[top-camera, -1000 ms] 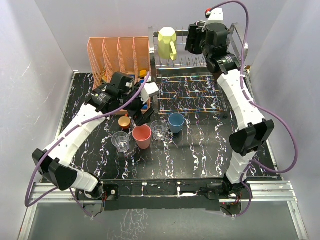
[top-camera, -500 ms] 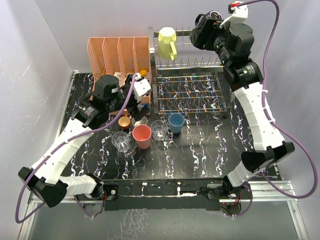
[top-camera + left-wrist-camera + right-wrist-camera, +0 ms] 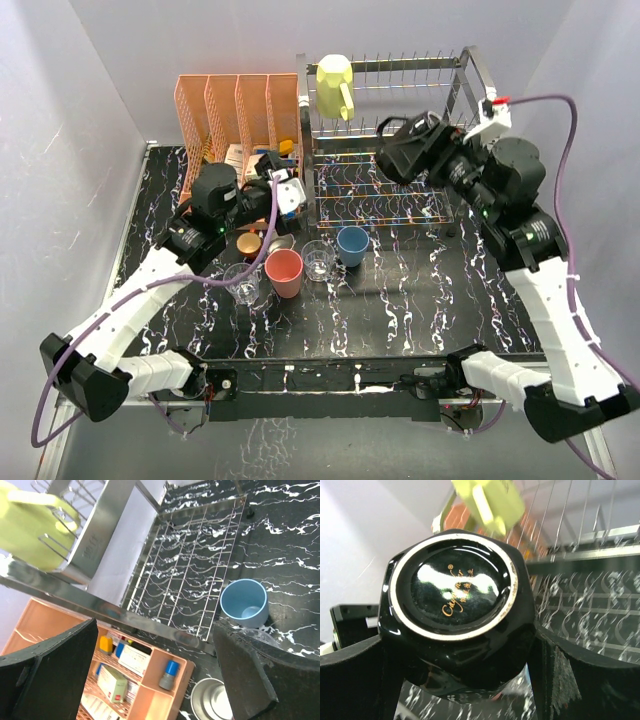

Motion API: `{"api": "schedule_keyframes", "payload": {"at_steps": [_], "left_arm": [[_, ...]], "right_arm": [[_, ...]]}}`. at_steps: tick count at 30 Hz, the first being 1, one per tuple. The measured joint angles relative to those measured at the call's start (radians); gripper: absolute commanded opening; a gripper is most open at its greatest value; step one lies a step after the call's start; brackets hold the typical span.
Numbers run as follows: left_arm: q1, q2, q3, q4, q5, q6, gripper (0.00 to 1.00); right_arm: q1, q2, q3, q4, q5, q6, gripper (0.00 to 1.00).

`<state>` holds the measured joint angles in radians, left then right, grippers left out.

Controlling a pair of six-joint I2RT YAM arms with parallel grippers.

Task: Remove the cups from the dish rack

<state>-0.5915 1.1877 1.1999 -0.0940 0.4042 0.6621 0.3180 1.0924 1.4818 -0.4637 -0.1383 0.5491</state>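
**Black mug clamped in the right gripper; yellow mug on the rack**

The right gripper (image 3: 412, 152) is closed around the black mug (image 3: 454, 592). In the right wrist view a finger presses each side of the mug, and its glossy base with gold lettering faces the camera. In the top view the mug hangs in the air at upper centre-right, over the dish rack (image 3: 385, 200) and clear of its wires.

The pale yellow mug (image 3: 335, 85) sits on the rack's upper row of prongs, at the top centre of that view, with its handle pointing down towards the lower tier.

The left gripper (image 3: 155, 629) is spread wide with nothing between its fingers. It hovers at centre-left of the top view, just beside the peach organizer (image 3: 235, 110) and above the cups.

Six cups stand on the black marbled surface (image 3: 400, 300), in a cluster below the rack's left end:
- The light blue tumbler (image 3: 351, 245) is nearest the rack.
- A clear glass (image 3: 318, 260) stands just left of it.
- The pink tumbler (image 3: 284, 272) comes next.
- The second clear glass (image 3: 241, 283) is lower left.
- The small orange-red cup (image 3: 248, 244) is above that glass.
- The steel cup (image 3: 212, 711) shows at the bottom edge of the left wrist view, close to the organizer's corner.
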Motion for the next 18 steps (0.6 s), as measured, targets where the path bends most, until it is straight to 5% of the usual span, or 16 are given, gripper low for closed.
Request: {"api": "schedule_keyframes", "payload": {"at_steps": [11,18], "left_arm": [[-0.125,-0.198,-0.164,0.052,-0.015,0.127,0.92],[-0.245,-0.226,-0.214,0.003,-0.065,0.127,0.90]], "right_arm": [[0.003,-0.139,-0.486,0.133,-0.225,0.391,0.08],[0.065,-0.135,-0.621,0.225,-0.226,0.589,0.08]]}}
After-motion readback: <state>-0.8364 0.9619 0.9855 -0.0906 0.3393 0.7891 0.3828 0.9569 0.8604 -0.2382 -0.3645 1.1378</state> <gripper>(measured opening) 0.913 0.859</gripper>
